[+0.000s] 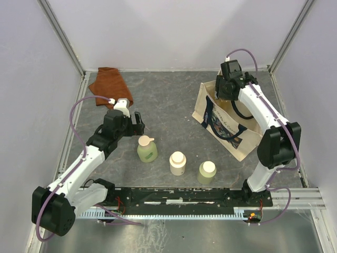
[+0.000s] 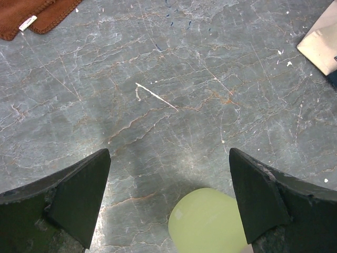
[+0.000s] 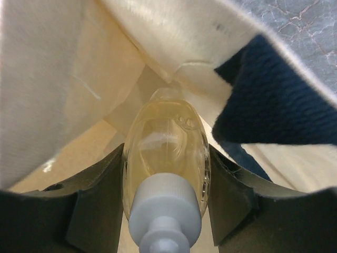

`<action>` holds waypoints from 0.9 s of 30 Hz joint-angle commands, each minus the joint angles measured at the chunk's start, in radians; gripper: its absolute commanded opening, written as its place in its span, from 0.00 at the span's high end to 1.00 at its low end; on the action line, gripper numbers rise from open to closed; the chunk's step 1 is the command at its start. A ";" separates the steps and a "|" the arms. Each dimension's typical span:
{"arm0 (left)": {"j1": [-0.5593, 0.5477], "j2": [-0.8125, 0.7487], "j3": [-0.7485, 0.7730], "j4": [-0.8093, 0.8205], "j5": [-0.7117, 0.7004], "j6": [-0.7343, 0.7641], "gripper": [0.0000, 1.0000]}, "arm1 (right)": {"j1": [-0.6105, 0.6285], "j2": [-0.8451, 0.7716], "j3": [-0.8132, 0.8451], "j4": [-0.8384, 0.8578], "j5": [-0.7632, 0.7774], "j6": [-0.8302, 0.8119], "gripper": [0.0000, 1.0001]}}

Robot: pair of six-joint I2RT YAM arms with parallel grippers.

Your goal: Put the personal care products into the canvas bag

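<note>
Closest to the arm bases, three of the bottles stand upright on the grey marbled table [image 1: 168, 105] in a loose row, apart from each other: the pale green cream-capped bottle [image 1: 207, 172] on the right, the cream-white round-capped bottle [image 1: 177, 163] in the middle, and the pale green bottle with the spout cap [image 1: 147, 149] a bit further back on the left. Just behind that spout one hangs the left gripper [image 2: 169, 158], fingers spread wide with nothing between them. Its wrist cam catches a pale green blob at the bottom edge, near the right finger, so I'd guess it's lining up on that bottle as the next pick. Further back on the right side stands the canvas bag [image 1: 226, 129], mouth open upward, navy print facing the middle of the table. The right gripper [image 3: 167, 174] is down at the bag's mouth, clamped on the tall clear amber bottle [image 3: 166, 142]. It holds the bottle by its sides with the pale cap toward the camera and the body pointing into the bag, cream canvas all around and a navy handle [image 3: 274, 95] flopped just beside it. That seems a sensible way to hold it, since a slim bottle slides in lengthwise without snagging. It looks ready to drop, so roughly one of four nearly done. Way at the back left lies the rust-brown folded cloth [image 1: 109, 84], well apart from everything and not part of the job.
</note>
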 commanded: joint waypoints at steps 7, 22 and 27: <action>-0.007 0.006 0.000 0.049 -0.003 0.004 0.00 | 0.010 -0.007 -0.093 0.199 0.029 0.020 1.00; -0.006 0.006 0.002 0.050 0.004 0.006 0.00 | 0.024 0.046 -0.077 0.137 0.000 0.020 0.53; -0.005 0.008 0.002 0.051 0.005 0.008 0.01 | 0.024 -0.004 -0.019 0.088 -0.008 -0.012 0.17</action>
